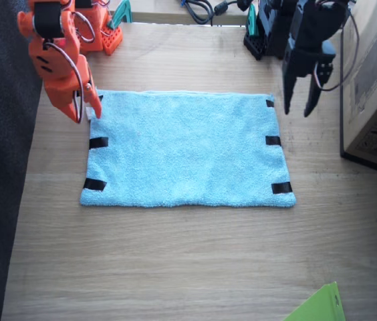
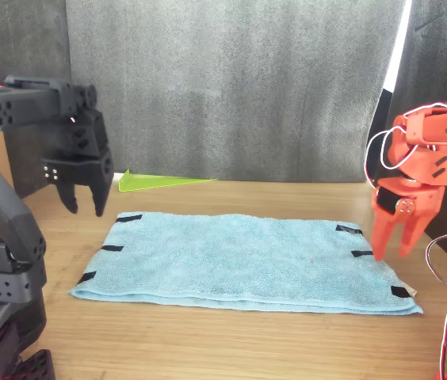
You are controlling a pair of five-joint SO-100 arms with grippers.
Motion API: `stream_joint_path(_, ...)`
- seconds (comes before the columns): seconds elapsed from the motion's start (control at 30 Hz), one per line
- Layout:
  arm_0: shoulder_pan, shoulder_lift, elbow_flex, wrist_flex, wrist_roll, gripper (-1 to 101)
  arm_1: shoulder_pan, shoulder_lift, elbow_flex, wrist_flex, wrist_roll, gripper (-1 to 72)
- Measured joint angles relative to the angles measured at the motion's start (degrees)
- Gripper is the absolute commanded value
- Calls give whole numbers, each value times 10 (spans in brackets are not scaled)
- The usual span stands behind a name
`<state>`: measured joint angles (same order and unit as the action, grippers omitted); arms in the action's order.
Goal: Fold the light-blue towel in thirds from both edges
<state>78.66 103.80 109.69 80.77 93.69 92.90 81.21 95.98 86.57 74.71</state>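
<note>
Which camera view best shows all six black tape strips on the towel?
The front view: it shows all six strips on the light-blue towel. The fixed view, looking down, has one mostly hidden by a gripper.

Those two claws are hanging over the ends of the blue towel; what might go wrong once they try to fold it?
The right gripper sits low at its edge and might pinch only fluff and slip. The left gripper hangs higher, outside the light-blue towel, so it might come down on the bare table and miss the edge. If only one end lifts, the towel may drag askew.
</note>
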Motion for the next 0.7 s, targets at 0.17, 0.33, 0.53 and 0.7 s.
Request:
stream_joint_path(0.17,-4,49,68,-9,11,248,4,0,0,0,-1,249)
stream_joint_path(0.33,-19,134,157,-28,11,269,3,0,0,0,-4,254)
stream_joint_path(0.53,-16,101,167,-39,3,259,3,-7,0,0,-1,253)
stream_joint_path(0.7,-23,45,167,-63,-4,268,3,-7,0,0,-1,255)
